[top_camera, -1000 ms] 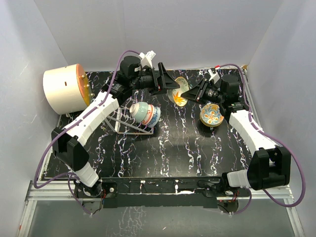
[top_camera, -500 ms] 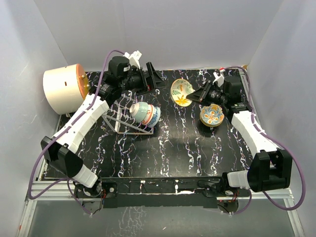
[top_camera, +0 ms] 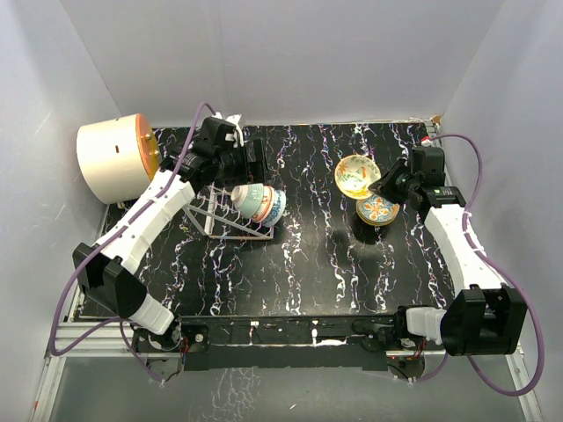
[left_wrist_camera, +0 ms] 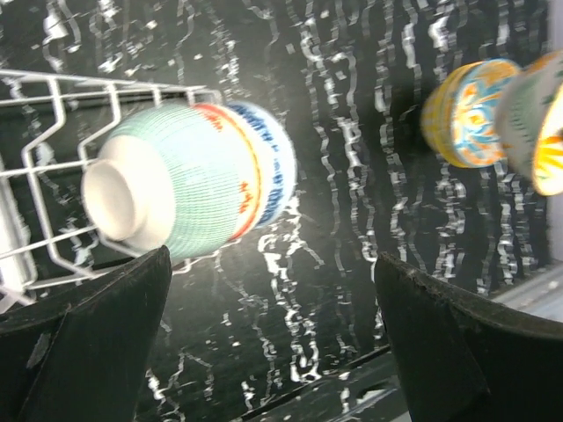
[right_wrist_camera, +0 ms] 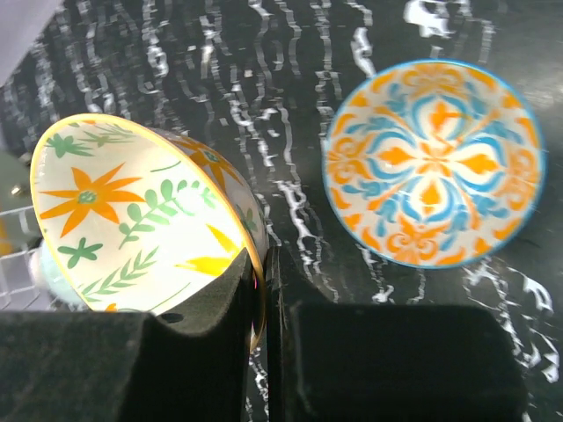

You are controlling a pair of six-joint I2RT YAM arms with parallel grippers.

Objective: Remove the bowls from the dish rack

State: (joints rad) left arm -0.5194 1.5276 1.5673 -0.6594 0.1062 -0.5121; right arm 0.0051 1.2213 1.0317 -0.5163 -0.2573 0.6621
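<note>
Bowls: teal ribbed bowl and blue-patterned bowl lie nested on their sides in the dish rack, left of centre. Left gripper gapes wide, holding nothing, just on their far side. Right gripper is clamped tight on the rim of the yellow floral bowl, which is tilted just beside the blue-orange bowl on the table, far right.

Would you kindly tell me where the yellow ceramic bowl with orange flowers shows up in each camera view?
Top external: the yellow ceramic bowl is right of centre, tilted.
Left wrist: a blurred sliver at the right edge.
Right wrist: lower left, rim pinched by the right gripper.
Shared landmark: the round blue-and-orange patterned bowl beside it, in all three views.
</note>
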